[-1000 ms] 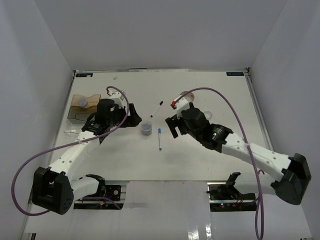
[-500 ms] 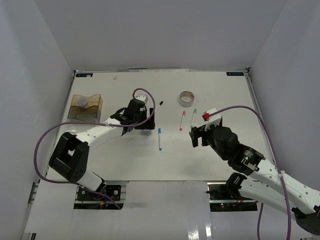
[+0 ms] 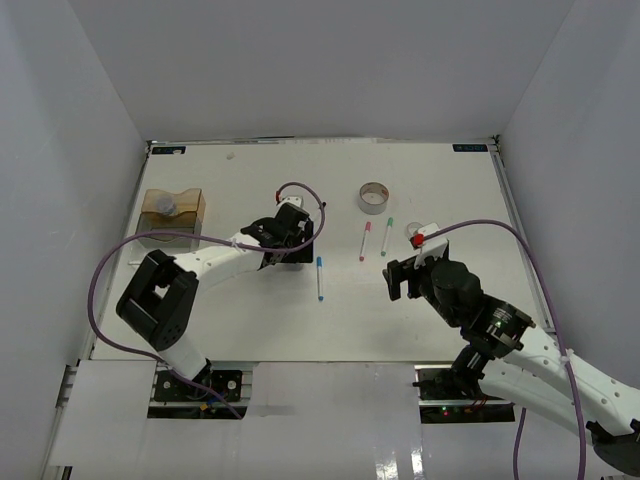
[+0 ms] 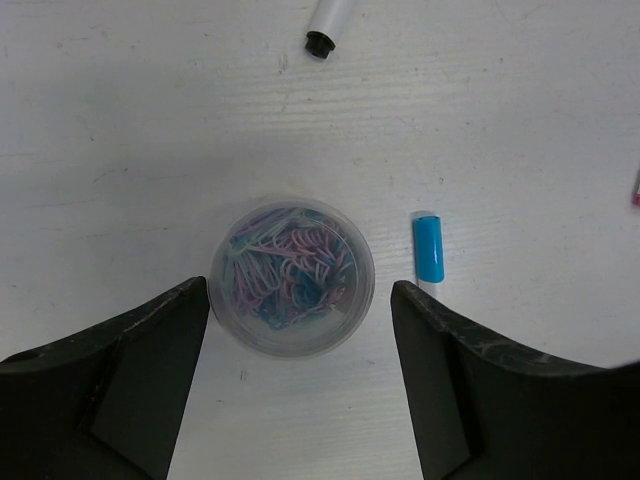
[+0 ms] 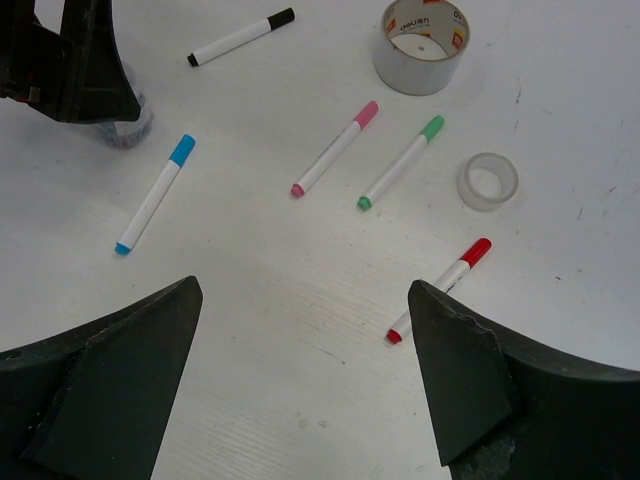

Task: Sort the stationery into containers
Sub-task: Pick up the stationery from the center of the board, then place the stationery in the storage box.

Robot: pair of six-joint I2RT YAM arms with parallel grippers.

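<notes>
Three white walls (image 3: pixel 320 70) enclose the scuffed tabletop (image 3: pixel 250 320) (also white); left claw (image 4: pixel 298 300) points down, gaping astride a jar (image 4: pixel 291 277); right claw (image 5: pixel 305 290) gapes empty.

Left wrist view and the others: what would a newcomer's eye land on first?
The small round clear jar packed with coloured paper clips, framed by the open left gripper. Next, thin white markers lying loose ahead of the open right gripper: blue-capped marker, pink-capped marker, green-capped marker, red-capped marker. The translucent amber-brown rectangular plastic box stands at far left.
</notes>
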